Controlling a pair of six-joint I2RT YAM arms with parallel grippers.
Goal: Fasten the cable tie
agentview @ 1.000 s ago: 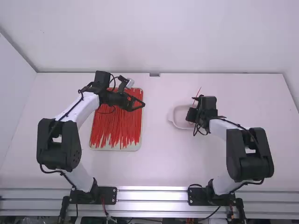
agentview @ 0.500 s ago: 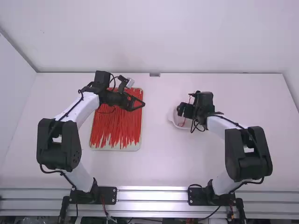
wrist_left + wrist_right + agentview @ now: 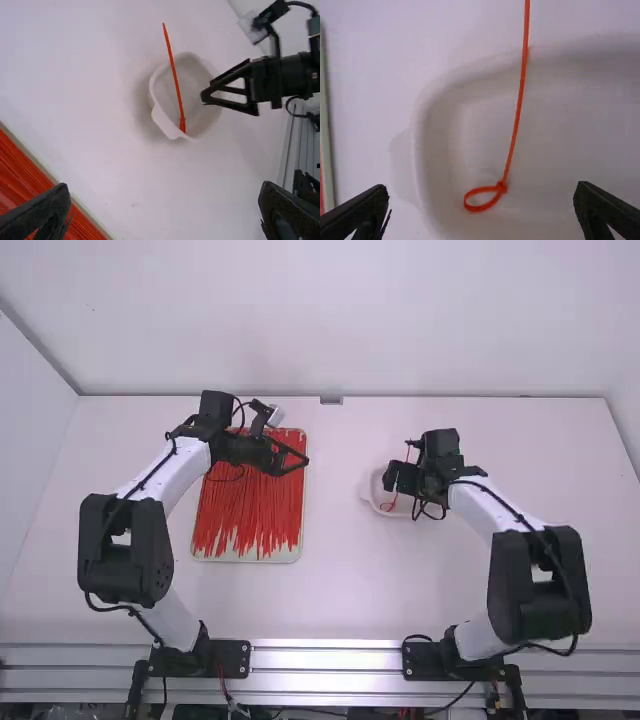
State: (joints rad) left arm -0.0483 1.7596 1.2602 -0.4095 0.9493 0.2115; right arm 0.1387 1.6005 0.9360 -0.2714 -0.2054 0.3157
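Observation:
A fastened red cable tie [image 3: 516,120] lies in the white bowl [image 3: 570,125], its small loop on the bowl's floor and its long tail leaning out over the rim. My right gripper [image 3: 480,191] hovers open just above the loop, touching nothing. From above, the right gripper [image 3: 396,480] sits over the bowl [image 3: 368,492], with the tie [image 3: 393,502] beneath it. My left gripper [image 3: 287,457] stands open over the far right corner of the tray [image 3: 248,558] of loose red ties [image 3: 250,510]. From that wrist I see the bowl [image 3: 159,107], the tie [image 3: 173,75] and the right gripper [image 3: 206,95].
The tray holds dozens of unfastened red ties [image 3: 20,172] spread across it. White table [image 3: 340,570] lies bare between the tray and the bowl and in front of both. A small grey fitting [image 3: 331,399] sits at the table's far edge.
The right gripper swung left over the bowl, lowered the tie into it and let go; its fingers now stand open above the loop. The left arm barely moved.

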